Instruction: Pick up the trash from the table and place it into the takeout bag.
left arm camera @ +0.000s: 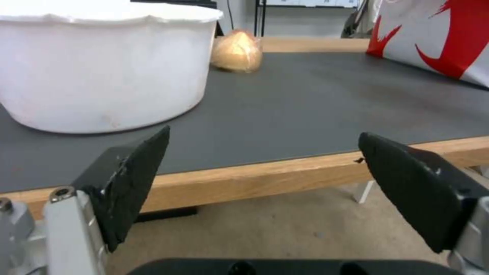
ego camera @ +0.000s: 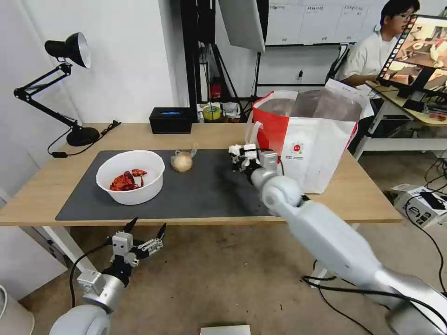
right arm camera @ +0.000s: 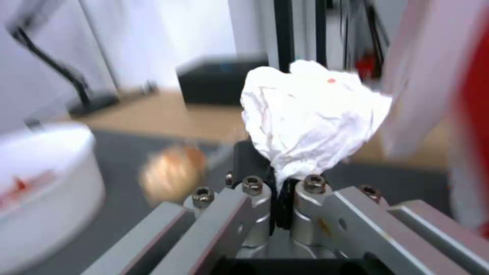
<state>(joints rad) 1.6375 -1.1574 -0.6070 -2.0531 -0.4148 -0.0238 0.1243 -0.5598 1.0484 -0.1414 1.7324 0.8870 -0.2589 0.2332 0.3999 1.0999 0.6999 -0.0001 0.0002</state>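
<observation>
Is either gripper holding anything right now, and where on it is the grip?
The right gripper is shut on the crumpled white tissue, pinching its narrow lower end. The left gripper is open, in front of the table edge, holding nothing.

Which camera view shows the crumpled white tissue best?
The right wrist view: the crumpled white tissue stands large and close there, pinched at its base in the shut right hand. In the head view it is a small white lump at that hand, beside the takeout bag. The left wrist view looks at the bowl instead.
</observation>
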